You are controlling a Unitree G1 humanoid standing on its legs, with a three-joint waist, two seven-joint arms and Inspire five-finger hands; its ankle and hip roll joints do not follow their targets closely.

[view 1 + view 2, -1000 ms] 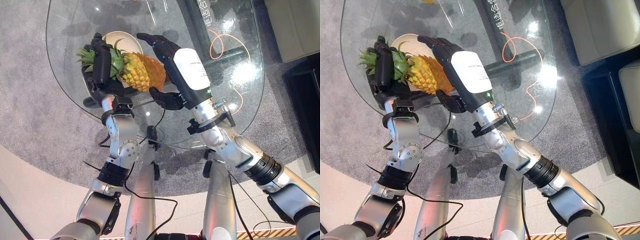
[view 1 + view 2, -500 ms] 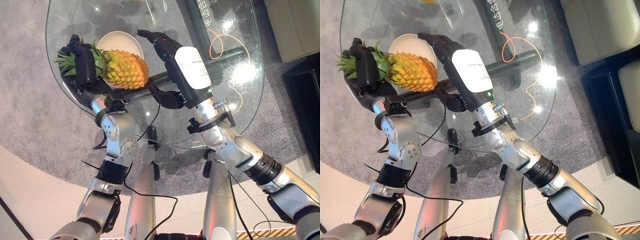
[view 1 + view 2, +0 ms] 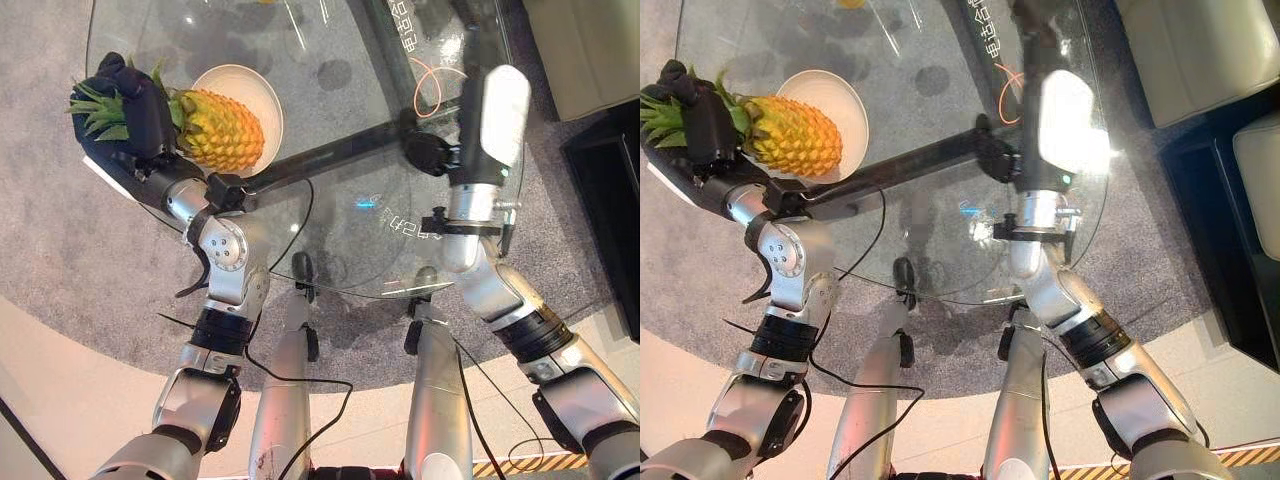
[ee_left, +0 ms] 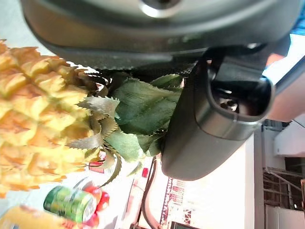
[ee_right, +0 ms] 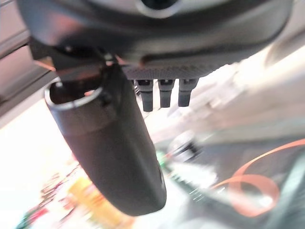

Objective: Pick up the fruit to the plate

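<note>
A yellow pineapple [image 3: 222, 130] with a green crown hangs on its side over the near left part of a white plate [image 3: 247, 84] on the round glass table [image 3: 350, 230]. My left hand [image 3: 138, 100] is shut on the crown, at the table's left edge. In the left wrist view the thumb [image 4: 209, 129] curls round the leaves beside the pineapple body [image 4: 28, 119]. My right hand [image 3: 467, 90] is raised over the table's right half, far from the fruit, fingers [image 5: 162, 93] straight and nothing in it.
Under the glass a dark bar [image 3: 330, 160] runs across, and an orange cable [image 3: 435, 80] loops on top of the glass. A dark cabinet [image 3: 610, 180] and pale sofa [image 3: 590, 50] stand at the right. A green can [image 4: 69, 202] lies beyond the fruit.
My left hand has carried the pineapple to the left, across the plate. My right hand has come away from the fruit and swung to the right side of the table.
</note>
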